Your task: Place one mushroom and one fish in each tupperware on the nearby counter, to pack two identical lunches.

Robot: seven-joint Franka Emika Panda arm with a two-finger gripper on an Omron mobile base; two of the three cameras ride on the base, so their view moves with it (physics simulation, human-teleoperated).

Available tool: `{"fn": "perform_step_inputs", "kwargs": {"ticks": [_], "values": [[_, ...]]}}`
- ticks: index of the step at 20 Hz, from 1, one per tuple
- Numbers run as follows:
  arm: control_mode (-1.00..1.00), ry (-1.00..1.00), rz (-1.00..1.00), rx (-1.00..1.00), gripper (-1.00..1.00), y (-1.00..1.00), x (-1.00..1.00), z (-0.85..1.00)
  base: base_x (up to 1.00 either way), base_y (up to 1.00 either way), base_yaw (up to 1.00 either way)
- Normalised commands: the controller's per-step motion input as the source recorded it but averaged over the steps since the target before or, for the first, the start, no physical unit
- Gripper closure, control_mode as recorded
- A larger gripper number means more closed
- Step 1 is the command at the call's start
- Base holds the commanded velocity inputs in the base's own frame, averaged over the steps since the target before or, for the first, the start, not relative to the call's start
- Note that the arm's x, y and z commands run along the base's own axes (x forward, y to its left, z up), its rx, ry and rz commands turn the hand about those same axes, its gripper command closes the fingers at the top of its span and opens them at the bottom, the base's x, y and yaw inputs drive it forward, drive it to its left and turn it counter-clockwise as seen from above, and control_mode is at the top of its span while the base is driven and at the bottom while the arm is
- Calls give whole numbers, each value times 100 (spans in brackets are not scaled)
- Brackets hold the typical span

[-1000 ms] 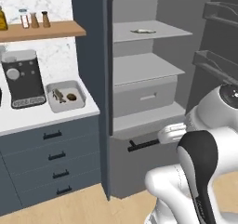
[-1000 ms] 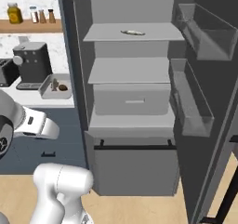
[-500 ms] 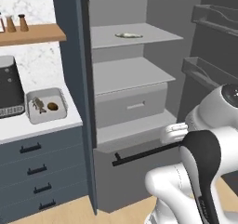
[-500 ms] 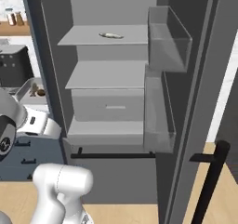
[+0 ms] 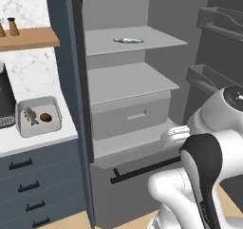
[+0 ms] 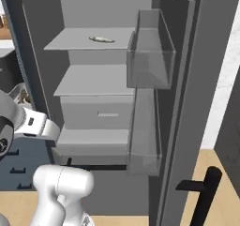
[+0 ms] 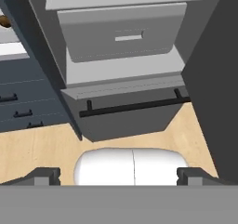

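Off-white desk (image 5: 42,138) bears one tupperware (image 5: 38,117) holding one fish (image 5: 30,115) and one mushroom (image 5: 45,117). One further fish (image 5: 128,41) lies on the fridge's top shelf (image 5: 142,45). Hand (image 7: 118,174) released, fingers (image 7: 46,174) spread wide, grasping nothing.

A pale fish (image 5: 128,40) lies flat, lengthwise across the top shelf of the open fridge, at 12 o'clock in the left base view. At 9 o'clock, a square grey tupperware (image 5: 53,126) sits on the off-white counter (image 5: 28,142), holding a second fish (image 5: 31,116) beside a brown mushroom (image 5: 45,117).
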Motion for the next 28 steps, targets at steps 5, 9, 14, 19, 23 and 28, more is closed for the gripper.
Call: {"fn": "perform_step_inputs", "kwargs": {"ticks": [5, 9, 14, 19, 23, 28], "values": [[100, 0, 0, 0, -100, 0, 0, 0, 56, -22, 0], [100, 0, 0, 0, -100, 0, 0, 0, 57, -8, 0], [100, 0, 0, 0, -100, 0, 0, 0, 47, -17, 0], [-100, -5, 0, 0, -100, -11, 18, 0, 12, -9, 0], [-100, -13, 0, 0, -100, -12, 23, 0, 0, 0, 0], [-100, -16, 2, 0, -100, -3, 19, 23, 0, 0, 0]]}}
